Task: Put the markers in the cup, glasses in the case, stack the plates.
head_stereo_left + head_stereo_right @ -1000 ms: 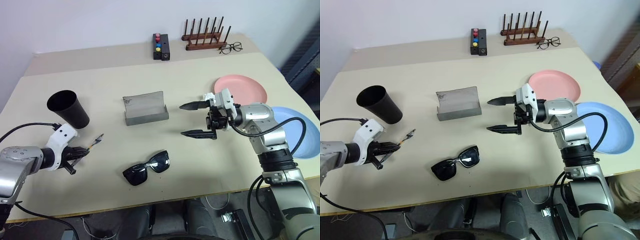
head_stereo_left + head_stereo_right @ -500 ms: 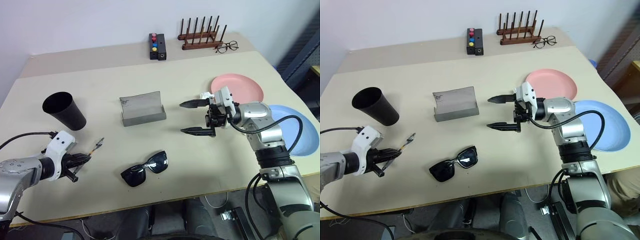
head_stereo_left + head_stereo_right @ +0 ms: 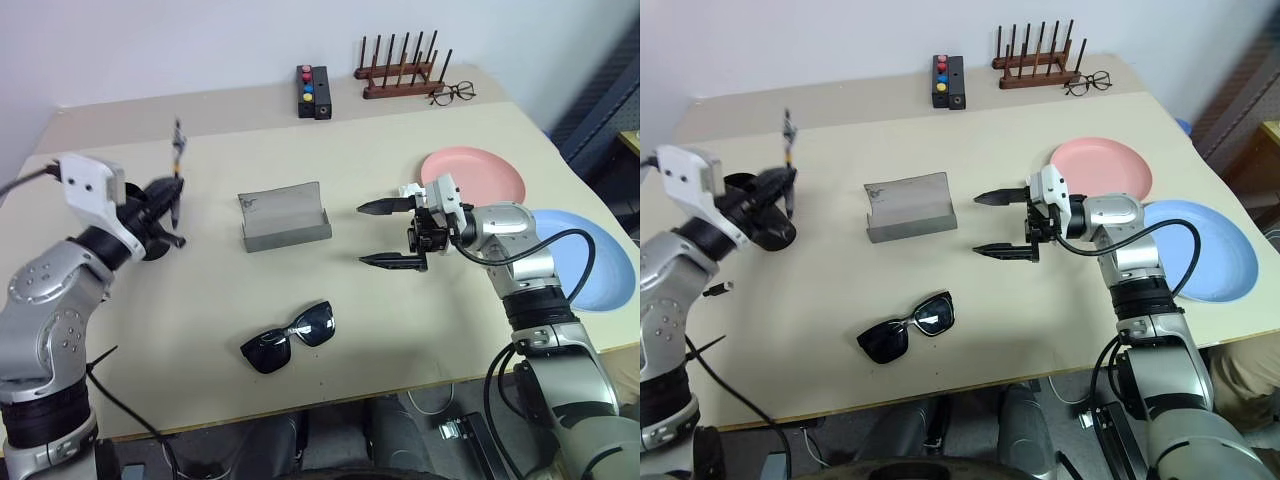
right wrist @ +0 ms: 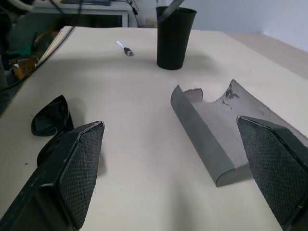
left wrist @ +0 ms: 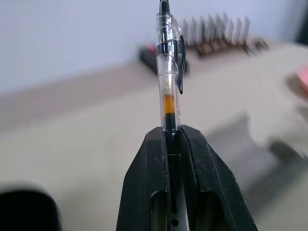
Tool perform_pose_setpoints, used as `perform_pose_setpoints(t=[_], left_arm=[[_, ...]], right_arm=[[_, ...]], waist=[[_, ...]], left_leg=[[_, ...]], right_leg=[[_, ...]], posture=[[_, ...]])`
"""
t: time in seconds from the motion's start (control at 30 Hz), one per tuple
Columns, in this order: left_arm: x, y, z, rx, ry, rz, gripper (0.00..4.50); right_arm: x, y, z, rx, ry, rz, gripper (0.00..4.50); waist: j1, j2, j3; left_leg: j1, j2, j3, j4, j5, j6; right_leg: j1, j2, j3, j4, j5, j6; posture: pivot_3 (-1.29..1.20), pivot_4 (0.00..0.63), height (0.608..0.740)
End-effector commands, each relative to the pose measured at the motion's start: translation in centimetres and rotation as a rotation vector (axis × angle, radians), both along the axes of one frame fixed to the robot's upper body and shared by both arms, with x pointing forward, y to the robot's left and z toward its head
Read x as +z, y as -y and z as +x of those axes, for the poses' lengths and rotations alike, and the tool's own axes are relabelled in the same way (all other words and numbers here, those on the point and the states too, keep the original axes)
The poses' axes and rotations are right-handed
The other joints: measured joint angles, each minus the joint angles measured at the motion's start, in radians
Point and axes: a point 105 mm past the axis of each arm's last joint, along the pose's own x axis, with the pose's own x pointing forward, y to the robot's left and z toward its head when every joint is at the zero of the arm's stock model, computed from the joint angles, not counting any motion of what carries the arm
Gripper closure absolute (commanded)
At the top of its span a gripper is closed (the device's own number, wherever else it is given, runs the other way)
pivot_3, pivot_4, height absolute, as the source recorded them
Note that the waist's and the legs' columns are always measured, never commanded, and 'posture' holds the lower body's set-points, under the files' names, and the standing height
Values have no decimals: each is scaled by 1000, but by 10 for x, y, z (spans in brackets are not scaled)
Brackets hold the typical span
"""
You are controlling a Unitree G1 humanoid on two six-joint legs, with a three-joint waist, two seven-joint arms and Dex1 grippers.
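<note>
No brand, label or legible writing appears on any item. At the left of the head views, the left hand [image 3: 160, 205] is clamped on the translucent marker [image 3: 178, 150], a slim clear-bodied pen with a dark clip and an amber band inside; its long axis stands nearly vertical, with the clip end up, above the hand. The black cup [image 3: 765, 222], matte and tapered, sits on the beige bench [image 3: 400, 310] directly behind that hand and is largely hidden by it. The white-bodied marker [image 3: 720, 289] with a black cap lies flat at the left edge of the right eye view, below the cup and apart from it. At center frame, the grey case [image 3: 286, 218] lies open, a felt-like rectangular shell with its long axis running left to right and its raised lid toward the back. The sunglasses [image 3: 290, 338], glossy black with thick frames, lie lower center, long axis tilted up toward the right. Right of center, the right hand [image 3: 392, 234] hangs above the bench with its two black fingers spread wide, pointing toward frame left, gripping nothing. Behind it, the salmon pink plate [image 3: 490, 172] and, farther right, the light blue plate [image 3: 600, 270] rest flat, both round and shallow, rims close but not stacked.
</note>
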Motion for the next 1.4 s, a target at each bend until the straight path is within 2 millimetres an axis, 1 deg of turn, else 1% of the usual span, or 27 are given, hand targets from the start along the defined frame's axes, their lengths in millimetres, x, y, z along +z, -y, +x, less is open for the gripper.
perform_pose_setpoints(t=[0.03, 0.13, 0.2, 0.43, 0.5, 0.67, 0.87, 1.1, 1.4], left_arm=[[17, -20, 2, 80, 73, -75, 4490], [31, -40, -3, 155, 194, -128, 4490], [32, -52, -5, 236, 235, -103, 4490], [31, -72, -22, 338, 332, -69, 4490], [30, -76, -26, 364, 352, -49, 4490], [25, -78, -31, 405, 378, -32, 4490], [21, -80, -32, 440, 395, -41, 4490], [19, -79, -28, 477, 416, -30, 4490], [9, -67, -15, 497, 434, -16, 4490]], right_arm=[[15, -5, 0, 16, 54, 21, 0], [16, -7, 0, 21, 55, 25, 0], [16, -8, 0, 23, 55, 26, 0], [24, -14, -1, 52, 52, 49, 0], [29, -18, -2, 68, 47, 75, 0], [46, -26, -1, 78, 44, 159, 0], [57, -31, 3, 65, 33, 253, 0], [56, -34, 7, 60, 26, 294, 0], [52, -29, 12, 51, 15, 312, 0]], waist=[[-1, 0, 0], [-2, 0, 0], [-1, -1, 0], [0, -1, 0], [0, -1, 0], [0, -1, 0], [1, -1, 0], [0, -1, 0], [-1, -1, 0]], left_leg=[[0, 0, 0, 0, 0, 0], [0, 0, 0, 0, 0, 0], [-1, 0, 0, 0, 0, 0], [-1, 0, 0, 0, 0, 0], [-1, 0, 0, 1, 0, 0], [-1, 0, 0, 1, 0, 0], [-1, 0, 0, 1, 0, 0], [-1, 0, 0, 1, 0, 0], [-1, 0, 0, 1, 0, 0]], right_leg=[[0, 0, 0, 0, 0, 0], [-1, 0, 0, 0, 0, 0], [-1, 0, 0, 0, 0, 0], [-1, 0, 0, 0, 0, 0], [-1, 0, 0, 0, 0, 0], [-1, 0, 0, 0, 0, 0], [-1, 0, 0, 0, 0, 0], [-1, 0, 0, 0, 0, 0], [-1, 0, 0, 0, 0, 0]], posture=[[0, 150, 740], [0, 150, 740], [0, 150, 740], [0, 150, 740], [0, 150, 740], [0, 150, 740], [0, 150, 740], [0, 150, 740], [0, 150, 740]])
